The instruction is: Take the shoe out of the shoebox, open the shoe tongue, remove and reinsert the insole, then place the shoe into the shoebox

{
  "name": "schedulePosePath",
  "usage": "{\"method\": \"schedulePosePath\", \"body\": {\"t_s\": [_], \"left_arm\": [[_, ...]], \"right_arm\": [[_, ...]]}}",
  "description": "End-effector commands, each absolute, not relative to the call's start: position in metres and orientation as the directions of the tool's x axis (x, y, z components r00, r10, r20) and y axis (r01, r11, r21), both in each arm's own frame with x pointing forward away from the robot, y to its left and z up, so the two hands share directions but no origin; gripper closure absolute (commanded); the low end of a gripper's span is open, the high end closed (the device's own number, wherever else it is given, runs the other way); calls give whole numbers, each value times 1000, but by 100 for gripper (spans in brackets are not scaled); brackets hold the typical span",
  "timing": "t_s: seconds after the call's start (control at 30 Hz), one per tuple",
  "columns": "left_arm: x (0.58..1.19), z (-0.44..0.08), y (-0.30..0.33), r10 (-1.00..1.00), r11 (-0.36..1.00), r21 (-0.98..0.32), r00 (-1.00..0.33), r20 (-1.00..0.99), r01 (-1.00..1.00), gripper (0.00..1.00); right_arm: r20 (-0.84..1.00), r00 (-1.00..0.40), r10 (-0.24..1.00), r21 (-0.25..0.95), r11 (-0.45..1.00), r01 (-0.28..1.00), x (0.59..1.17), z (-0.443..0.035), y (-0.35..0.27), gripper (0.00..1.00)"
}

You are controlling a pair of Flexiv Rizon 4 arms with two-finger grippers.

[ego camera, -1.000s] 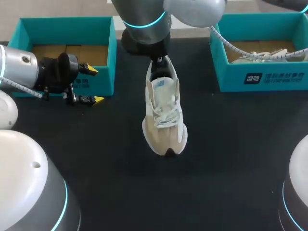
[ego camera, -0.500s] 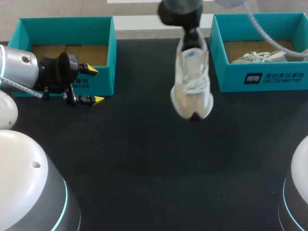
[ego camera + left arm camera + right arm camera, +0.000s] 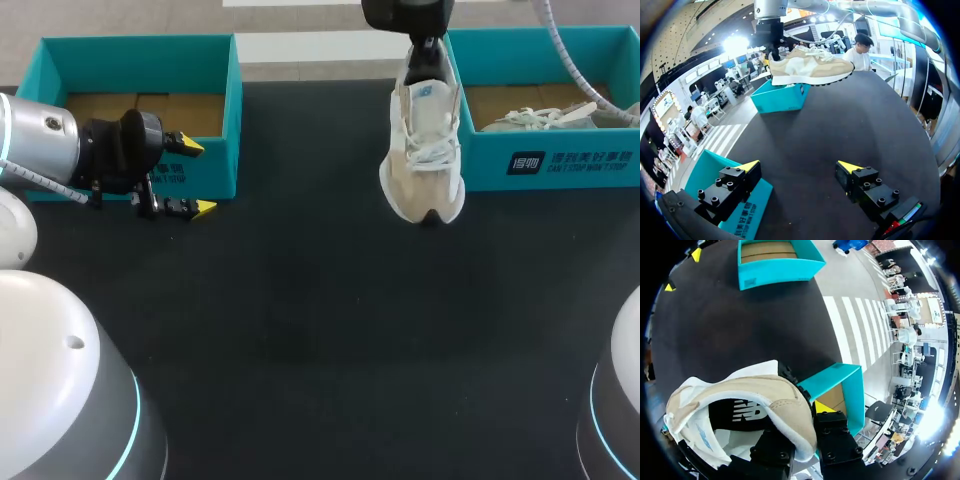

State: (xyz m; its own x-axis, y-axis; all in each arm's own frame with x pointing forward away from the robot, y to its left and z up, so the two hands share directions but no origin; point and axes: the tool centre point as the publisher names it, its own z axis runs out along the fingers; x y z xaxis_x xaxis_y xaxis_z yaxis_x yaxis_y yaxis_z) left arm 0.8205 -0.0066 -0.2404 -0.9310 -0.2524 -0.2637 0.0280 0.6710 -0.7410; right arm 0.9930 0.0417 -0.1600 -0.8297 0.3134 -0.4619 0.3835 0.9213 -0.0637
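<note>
A beige and white shoe (image 3: 425, 150) hangs in the air, toe toward me, just left of the right teal shoebox (image 3: 545, 165). My right gripper (image 3: 427, 52) is shut on its heel collar; the right wrist view shows the heel (image 3: 765, 400) pinched at the gripper (image 3: 801, 424), one yellow fingertip (image 3: 822, 407) outside the collar. My left gripper (image 3: 195, 177) stands open and empty in front of the left teal shoebox (image 3: 140, 45). From the left wrist view the open gripper (image 3: 800, 166) faces the raised shoe (image 3: 810, 67) far ahead.
A second shoe (image 3: 545, 117) lies inside the right shoebox. The left shoebox (image 3: 775, 262) shows only a cardboard floor. Black tabletop (image 3: 320, 330) spreads between and in front of the boxes.
My right gripper held the shoe over the table's middle and carried it back and right, toward the right shoebox. The left arm has kept still.
</note>
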Motion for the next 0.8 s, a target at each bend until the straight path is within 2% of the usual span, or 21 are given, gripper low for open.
{"method": "schedulePosePath", "body": {"t_s": [0.03, 0.23, 0.37, 0.6, 0.73, 0.8], "left_arm": [[820, -240, -7, -253, 675, -738, -931, -263, 25, 0], [820, -240, -7, -253, 675, -738, -931, -263, 25, 0], [820, -240, -7, -253, 675, -738, -931, -263, 25, 0], [820, -240, -7, -253, 675, -738, -931, -263, 25, 0], [820, -240, -7, -253, 675, -738, -931, -263, 25, 0], [820, -240, -7, -253, 675, -738, -931, -263, 25, 0]], "right_arm": [[-461, -830, 313, -61, 922, 382, 993, -159, 41, 100], [-476, -831, 287, -67, 931, 360, 1024, -160, 13, 100], [-500, -833, 237, -126, 932, 340, 1052, -147, -26, 100], [-464, -872, 157, -142, 958, 248, 1098, -135, -77, 100], [-453, -869, 201, -161, 940, 301, 1128, -139, -111, 100], [-470, -856, 216, -216, 912, 349, 1137, -142, -119, 100]]}}
